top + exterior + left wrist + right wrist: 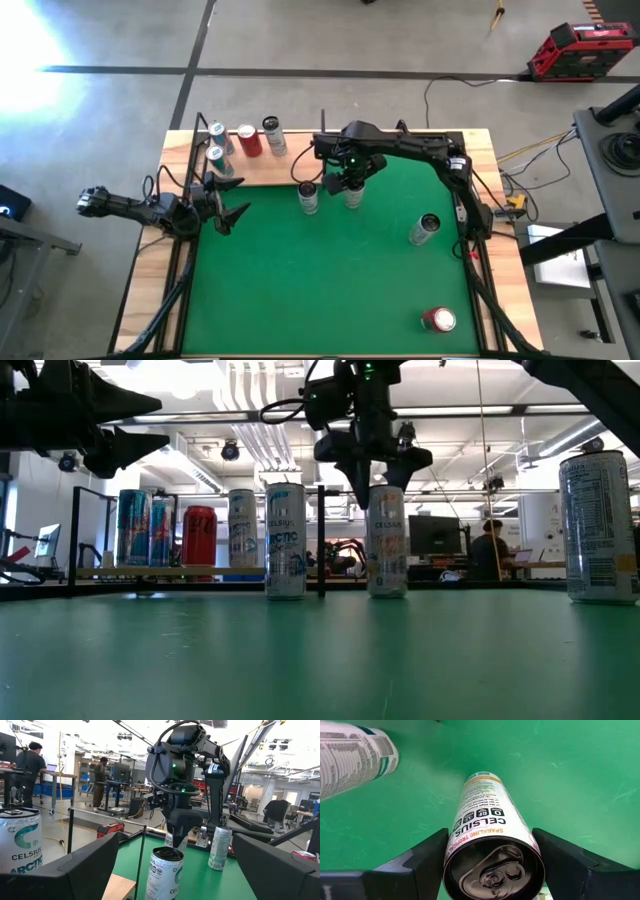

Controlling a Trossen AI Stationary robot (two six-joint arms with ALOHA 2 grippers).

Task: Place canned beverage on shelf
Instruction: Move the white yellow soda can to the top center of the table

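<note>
- The table (330, 300) is seen from straight above in the high view, both arms included.
- The mat (320, 660) is crossed level from table height in the low view, toward the room.
- One can (492, 845) is viewed closely from above by the right wrist camera.
- The same can (386, 540) is shared with the low view.

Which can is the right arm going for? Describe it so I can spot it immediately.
Start at the wooden shelf along the green mat's far edge. Just in front stand two white cans; take the can directly under the right end effector, its jaws either side of it, orange "Sparkling Tropical" lettering, unlike its blue-lettered neighbour.
</note>
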